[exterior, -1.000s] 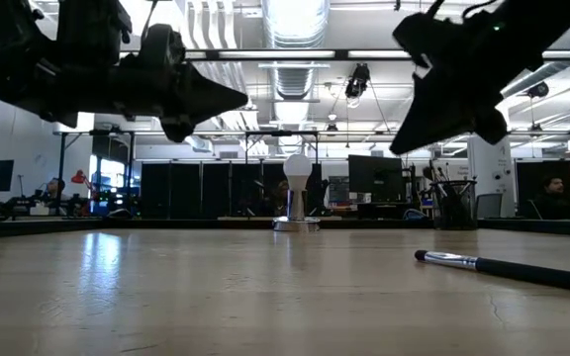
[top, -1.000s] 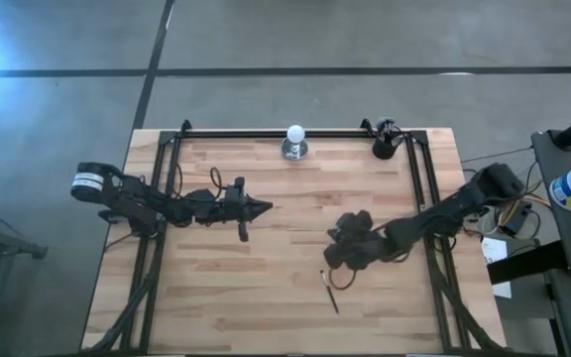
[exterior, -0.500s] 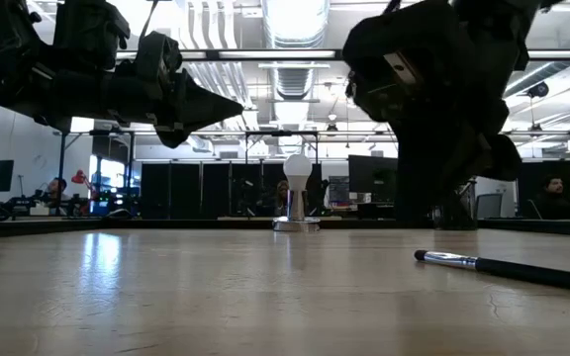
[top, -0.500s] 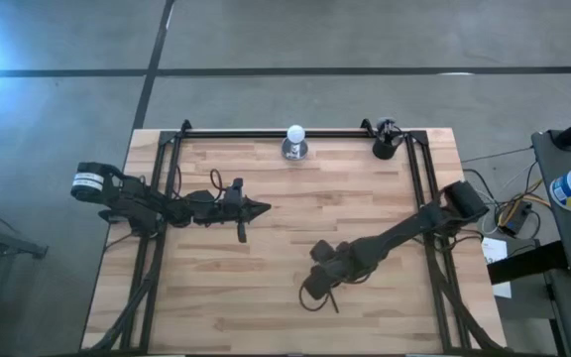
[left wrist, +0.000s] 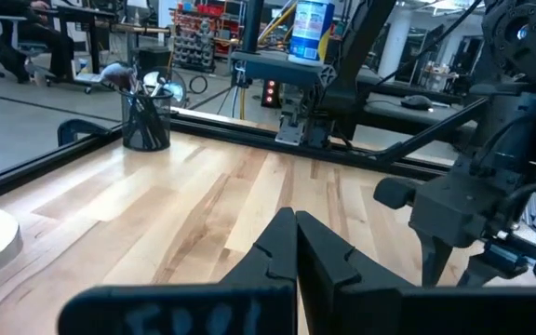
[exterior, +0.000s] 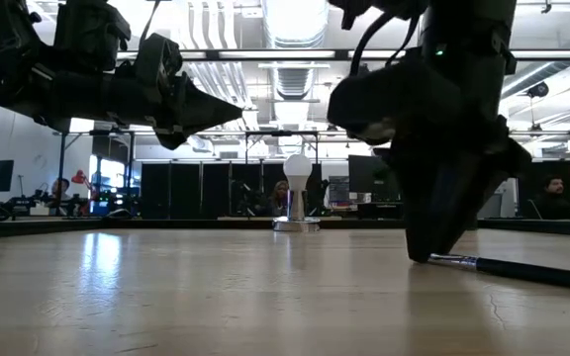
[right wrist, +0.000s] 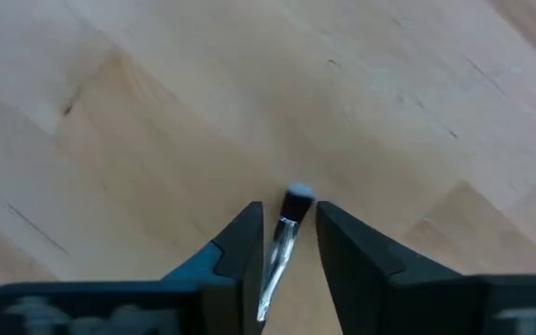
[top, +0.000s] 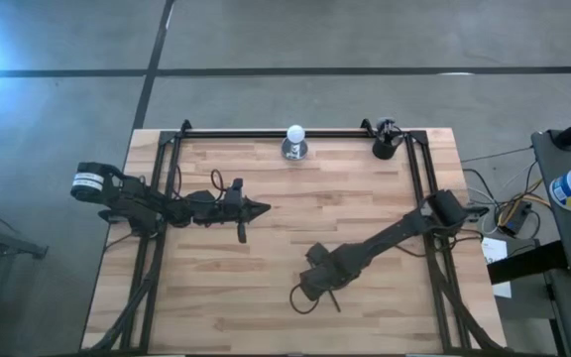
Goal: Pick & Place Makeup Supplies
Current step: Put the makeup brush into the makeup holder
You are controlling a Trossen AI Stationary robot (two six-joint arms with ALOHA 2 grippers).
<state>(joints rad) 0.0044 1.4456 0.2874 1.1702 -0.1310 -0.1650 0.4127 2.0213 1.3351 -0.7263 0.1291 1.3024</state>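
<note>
One makeup brush (right wrist: 285, 233), with a dark handle (exterior: 527, 269), a silver ferrule and a dark bristle tip, lies flat on the wooden table near its front edge. My right gripper (right wrist: 285, 244) points down over the brush's bristle end. It is open, with one finger on each side of the ferrule, and a gap shows at the fingers. In the high view this gripper (top: 315, 286) covers most of the brush. My left gripper (top: 264, 207) hangs shut and level above the table's left half, holding nothing.
A black cup (top: 385, 141) holding several brushes stands at the far right corner. A white ball on a silver base (top: 294, 142) stands at the far edge's middle. Black rails (top: 416, 188) run along the table's sides. Bare wood lies between the arms.
My right gripper has swung from the table's right toward the near edge and the left, gone down, and tipped from slanting to pointing almost straight down over the brush's bristle end. The brush has stayed where it lay.
</note>
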